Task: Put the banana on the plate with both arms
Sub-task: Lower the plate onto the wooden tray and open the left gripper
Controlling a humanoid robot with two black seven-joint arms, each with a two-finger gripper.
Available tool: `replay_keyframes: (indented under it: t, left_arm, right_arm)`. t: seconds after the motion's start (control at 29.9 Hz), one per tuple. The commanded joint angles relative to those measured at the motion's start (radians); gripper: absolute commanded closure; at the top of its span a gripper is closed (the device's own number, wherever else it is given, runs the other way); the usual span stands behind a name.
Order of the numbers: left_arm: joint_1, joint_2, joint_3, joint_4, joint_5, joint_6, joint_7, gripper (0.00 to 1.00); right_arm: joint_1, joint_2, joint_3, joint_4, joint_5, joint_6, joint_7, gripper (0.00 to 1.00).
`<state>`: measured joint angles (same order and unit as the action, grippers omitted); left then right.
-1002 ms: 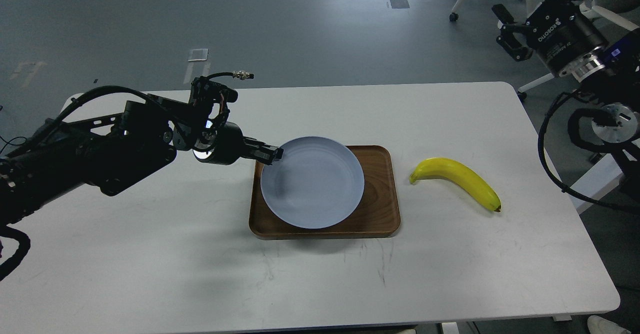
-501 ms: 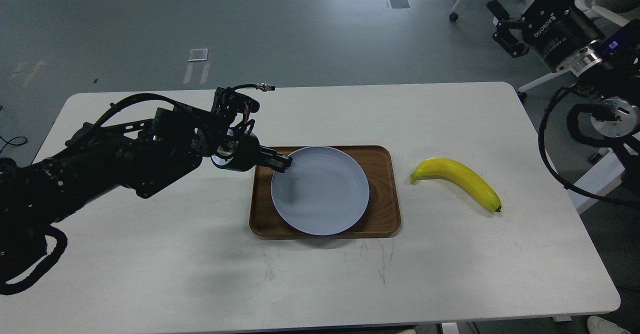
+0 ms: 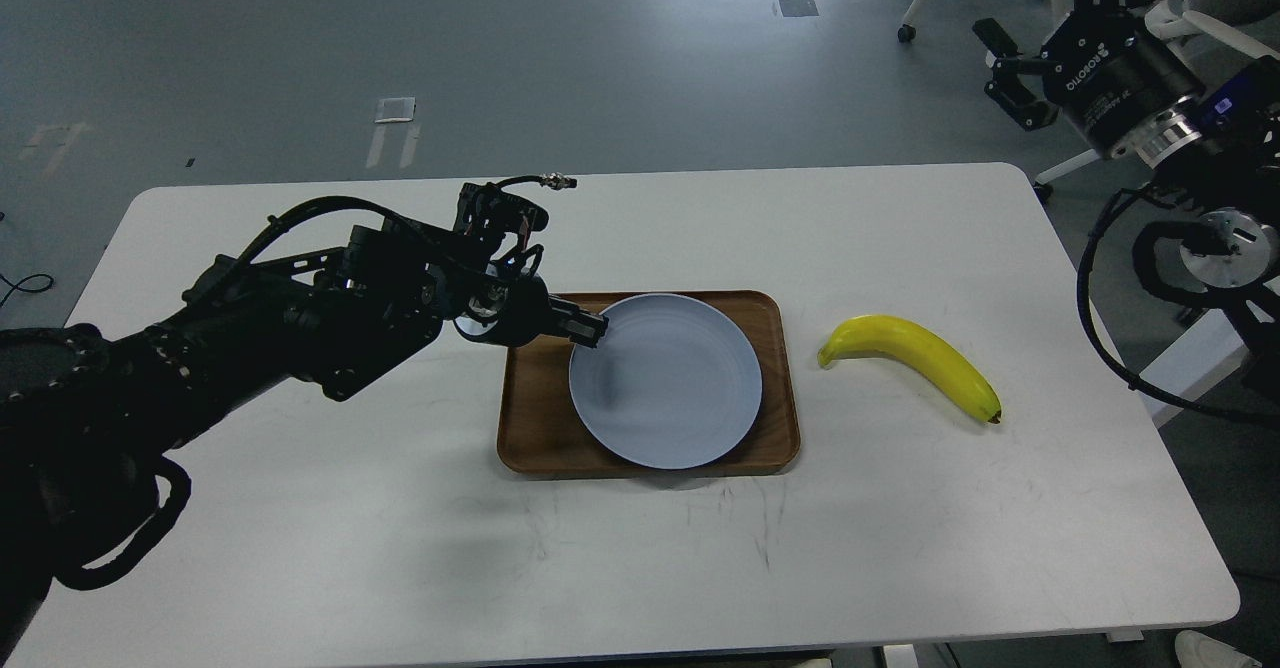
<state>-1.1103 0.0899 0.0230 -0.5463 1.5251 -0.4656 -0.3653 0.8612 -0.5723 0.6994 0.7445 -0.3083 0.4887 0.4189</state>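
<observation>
- Head view: the plate [image 3: 668,383] is seen lying on the brown wooden tray [image 3: 530,438], shifted toward the tray's right side compared with a second ago, when it overhung the left part.
- The left gripper [image 3: 590,329] is pinched on the plate's upper-left rim; it has travelled rightward with the plate, and more of the left arm [image 3: 300,318] now reaches across the white table [image 3: 400,548].
- The banana [image 3: 915,360] is found on the table, right of the tray and apart from it, greenish stem toward the tray, dark tip toward the near right; its position is unchanged from the earlier frames.
- The right gripper [image 3: 1008,70] is held high beyond the table's far right corner, well away from the banana, with its fingers spread; it has shifted only slightly.
</observation>
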Motion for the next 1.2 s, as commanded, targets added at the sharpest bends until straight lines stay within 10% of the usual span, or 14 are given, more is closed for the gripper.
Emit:
replay_keyframes:
  t: [0.0, 0.84, 0.9, 1.17]
  left_arm:
    - [-0.002, -0.024, 0.0, 0.028, 0.0, 0.009, -0.001, 1.0]
    - [0.01, -0.035, 0.002, 0.095, -0.006, 0.016, -0.007, 1.0]
    - [0.01, -0.039, 0.002, 0.095, -0.006, 0.016, -0.007, 0.72]
    - [0.003, -0.041, 0.0, 0.092, -0.02, 0.016, -0.009, 0.21]
  right_arm:
    - [0.001, 0.0, 0.002, 0.003, 0.0, 0.0, 0.0, 0.0]
    - [-0.007, -0.003, 0.0, 0.006, 0.0, 0.0, 0.001, 0.0]
    - [-0.007, -0.003, 0.002, 0.006, 0.0, 0.0, 0.001, 0.0]
    - [-0.007, -0.021, 0.0, 0.009, 0.001, 0.0, 0.001, 0.0]
